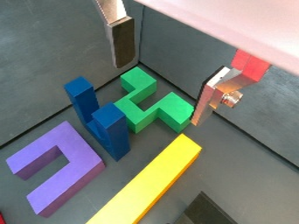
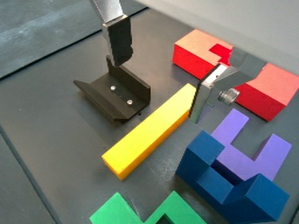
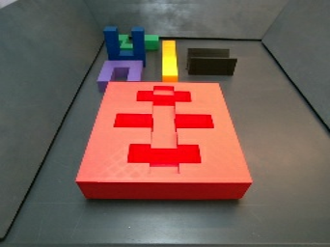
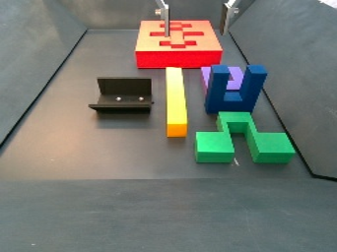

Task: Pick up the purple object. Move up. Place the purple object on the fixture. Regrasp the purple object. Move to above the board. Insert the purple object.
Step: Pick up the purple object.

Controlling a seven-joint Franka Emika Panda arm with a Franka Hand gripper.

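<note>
The purple object point(image 1: 52, 166) is a U-shaped block lying flat on the floor next to the blue block point(image 1: 100, 118). In a side view the purple object point(image 3: 119, 72) lies just beyond the red board point(image 3: 164, 135). My gripper point(image 1: 162, 87) hangs high and open, with nothing between its fingers point(image 1: 121, 39). Through the gap I see the green block point(image 1: 152, 101) far below. In a wrist view the gripper point(image 2: 158, 87) is above the black fixture point(image 2: 114, 92) and the yellow bar point(image 2: 152, 129). Its fingertips point(image 4: 165, 8) show at the frame's top, above the board point(image 4: 179, 39).
The yellow bar point(image 4: 176, 98) lies between the fixture point(image 4: 121, 95) and the purple object point(image 4: 211, 84). The blue block point(image 4: 239, 87) stands upright against the purple one, partly hiding it. The green block point(image 4: 237, 138) lies beside them. Grey walls enclose the floor.
</note>
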